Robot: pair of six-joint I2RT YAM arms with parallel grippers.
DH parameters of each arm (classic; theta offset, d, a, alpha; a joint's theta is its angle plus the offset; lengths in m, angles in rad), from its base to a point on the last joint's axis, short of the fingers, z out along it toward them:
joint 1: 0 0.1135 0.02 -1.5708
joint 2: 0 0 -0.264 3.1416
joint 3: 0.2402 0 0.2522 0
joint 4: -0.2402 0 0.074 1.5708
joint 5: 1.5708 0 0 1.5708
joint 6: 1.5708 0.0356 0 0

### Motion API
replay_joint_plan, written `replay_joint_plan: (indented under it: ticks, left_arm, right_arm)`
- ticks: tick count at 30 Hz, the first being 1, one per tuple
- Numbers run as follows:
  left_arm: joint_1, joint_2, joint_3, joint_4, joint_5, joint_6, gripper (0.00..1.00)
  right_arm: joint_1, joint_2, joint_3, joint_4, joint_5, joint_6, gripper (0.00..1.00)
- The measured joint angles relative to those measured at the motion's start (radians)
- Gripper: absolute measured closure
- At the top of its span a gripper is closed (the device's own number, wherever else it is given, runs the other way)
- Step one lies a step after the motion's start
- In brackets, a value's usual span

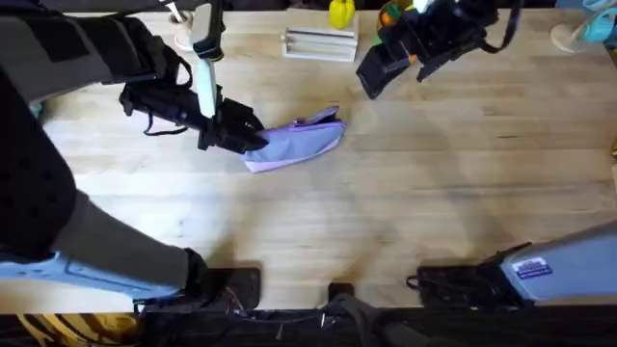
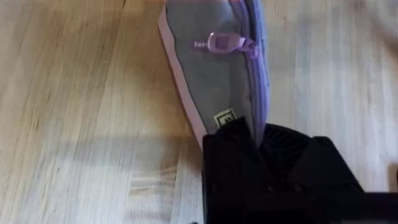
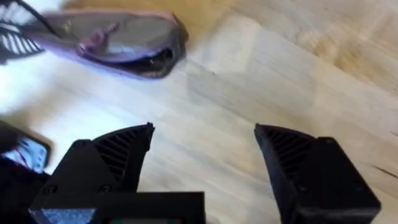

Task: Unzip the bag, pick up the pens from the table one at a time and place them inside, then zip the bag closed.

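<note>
Where the bag [image 1: 301, 143] lies on the table [image 1: 415, 202], near its middle, we see it tilted, one end caught in the left gripper [image 1: 253, 141]. From the left wrist, the bag [image 2: 217, 74] runs away from the jaws, its near end tucked between the black fingers [image 2: 236, 155], which stand clamped on the fabric; the very end of the pouch is hidden behind them. A lilac zip pull [image 2: 225, 43] lies on the grey-purple side just beyond the jaws, with a small square label [image 2: 225, 118] nearer the fingers. Print beside the pull is too small for us to read.

From the right wrist, the bag [image 3: 118, 43] sits well ahead of the jaws and off to one side. Its end facing that camera gapes in a dark slit, so the zip appears at least partly undone there; what lies inside we cannot make out. The right gripper [image 3: 205, 155] hangs above bare table, its two fingers [image 3: 124, 149] wide apart with nothing between them. In the overhead view that gripper [image 1: 376, 72] is raised over the far part of the table, well apart from the bag.

Beyond the left gripper stand a pale flat box [image 1: 320, 43] and a yellow object [image 1: 341, 13] at the far edge, cut off by the frame. We cannot pick out any pens.
</note>
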Motion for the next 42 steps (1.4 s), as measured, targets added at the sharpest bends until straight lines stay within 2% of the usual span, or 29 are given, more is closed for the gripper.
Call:
replay_joint_plan:
  ticks: [4, 5, 7, 11, 12, 18, 22, 25, 29, 35, 39, 42]
  left_arm:
    - [0.0, 0.0, 0.0, 0.0, 0.0, 0.0, 0.956]
    - [0.0, 0.0, 0.0, 0.0, 0.0, 0.001, 0.926]
    - [0.0, 0.0, 0.0, -0.004, 0.001, -0.001, 0.683]
    - [0.0, 0.0, 0.0, -0.005, 0.001, -0.004, 0.083]
    - [0.0, 0.0, 0.0, -0.005, 0.001, -0.006, 0.027]
    - [0.0, 0.0, 0.0, -0.006, -0.023, -0.007, 0.007]
    - [0.017, 0.0, 0.019, -0.08, -0.043, -0.007, 0.007]
    - [0.064, 0.0, 0.091, -0.168, -0.052, -0.007, 0.007]
    - [0.163, 0.0, 0.227, -0.283, -0.067, -0.007, 0.008]
    - [0.302, 0.0, 0.355, -0.368, -0.074, -0.003, 0.007]
    - [0.355, 0.0, 0.369, -0.369, -0.078, 0.033, 0.007]
    - [0.371, 0.0, 0.369, -0.372, -0.081, 0.079, 0.007]
  right_arm:
    - [0.005, -0.075, -0.118, 0.144, -0.047, 0.073, 0.007]
    - [0.014, -0.076, -0.134, 0.171, -0.061, 0.096, 0.006]
    - [0.041, -0.065, -0.159, 0.229, -0.091, 0.141, 0.005]
    - [0.096, -0.024, -0.175, 0.298, -0.132, 0.199, 0.004]
    - [0.109, -0.015, -0.177, 0.317, -0.138, 0.209, 0.004]
    - [0.17, 0.007, -0.179, 0.46, -0.156, 0.271, 0.004]
    - [0.207, 0.007, -0.179, 0.527, -0.157, 0.271, 0.004]
    - [0.231, 0.013, -0.179, 0.568, -0.159, 0.271, 0.004]
    - [0.251, 0.058, -0.179, 0.587, -0.162, 0.271, 0.004]
    - [0.255, 0.156, -0.179, 0.587, -0.242, 0.271, 0.004]
    - [0.255, 0.196, -0.179, 0.572, -0.281, 0.28, 0.004]
    - [0.255, 0.206, -0.179, 0.541, -0.294, 0.29, 0.004]
